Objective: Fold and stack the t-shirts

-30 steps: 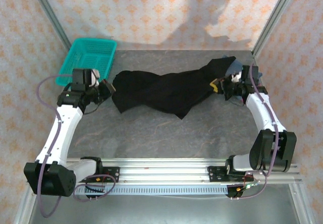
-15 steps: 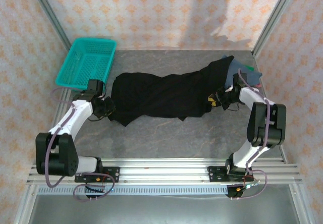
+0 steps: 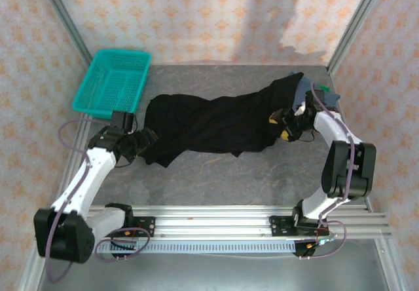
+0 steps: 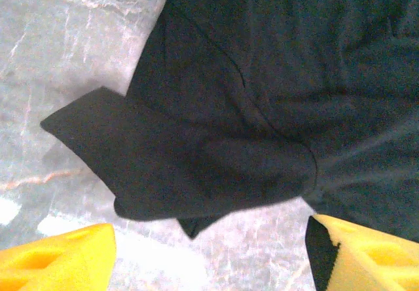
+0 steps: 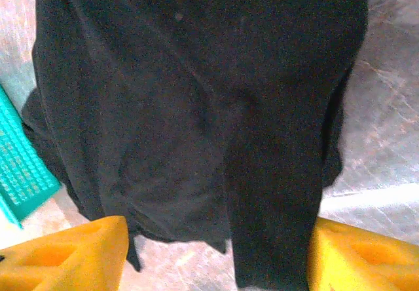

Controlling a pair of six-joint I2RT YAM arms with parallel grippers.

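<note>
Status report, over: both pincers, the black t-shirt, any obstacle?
Left pincer open, by a sleeve of the black t-shirt. Right pincer open, over its other end. Shirt rumpled, unfolded, one end on the slate-blue shirt. Teal basket apart, not in the way.

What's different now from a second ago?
The black t-shirt, twisted a second ago, now lies flatter and more spread on the table. The left gripper moved back toward the near edge; it and the right gripper stand open. The teal basket stayed put.
</note>
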